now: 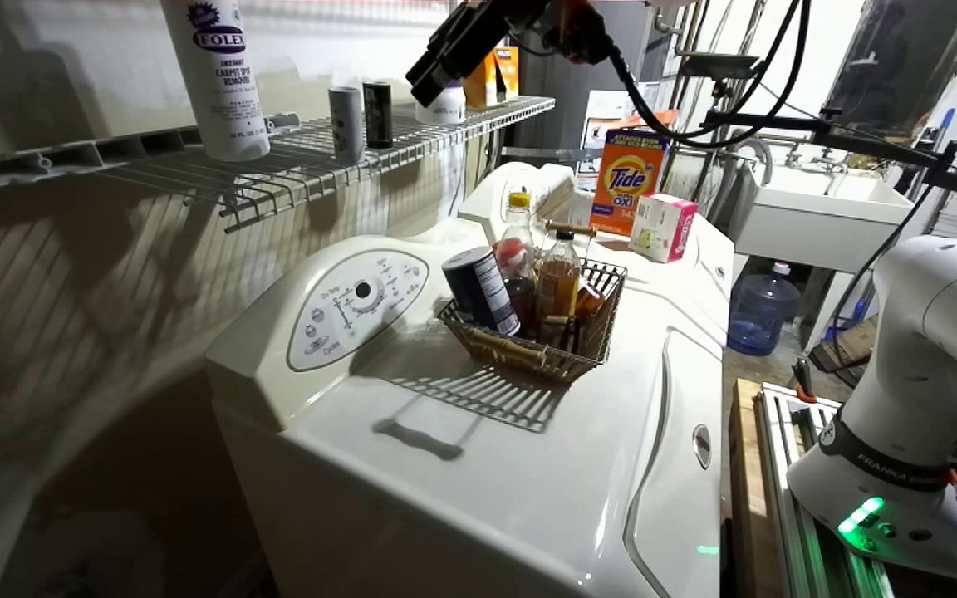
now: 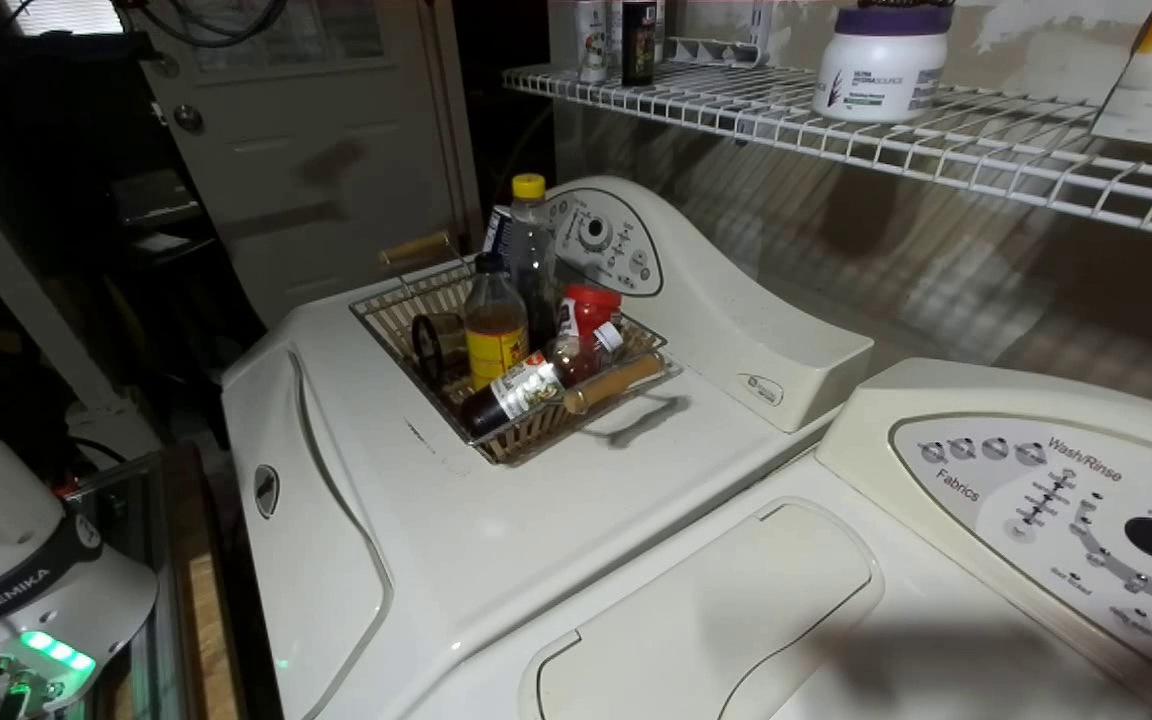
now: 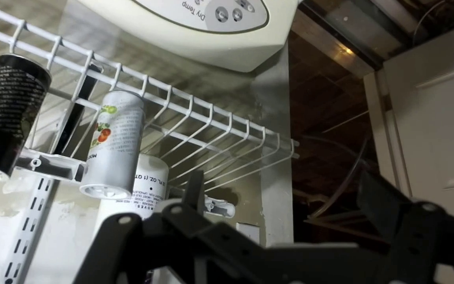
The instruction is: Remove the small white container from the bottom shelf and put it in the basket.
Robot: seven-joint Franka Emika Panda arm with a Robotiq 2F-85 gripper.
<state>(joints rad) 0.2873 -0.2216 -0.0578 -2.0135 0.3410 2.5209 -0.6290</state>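
One white container [image 3: 113,146] outside gripper [image 3: 282,185]

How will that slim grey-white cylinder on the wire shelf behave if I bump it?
The small white container would probably tip easily, standing tall and narrow on the gapped wire shelf. Its cylindrical body could roll once down. The side looks smooth and undented, so it may be fairly stiff but slippery.

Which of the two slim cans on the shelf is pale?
The small white container, pale grey, standing between the tall Folex bottle and the other can, which is black.
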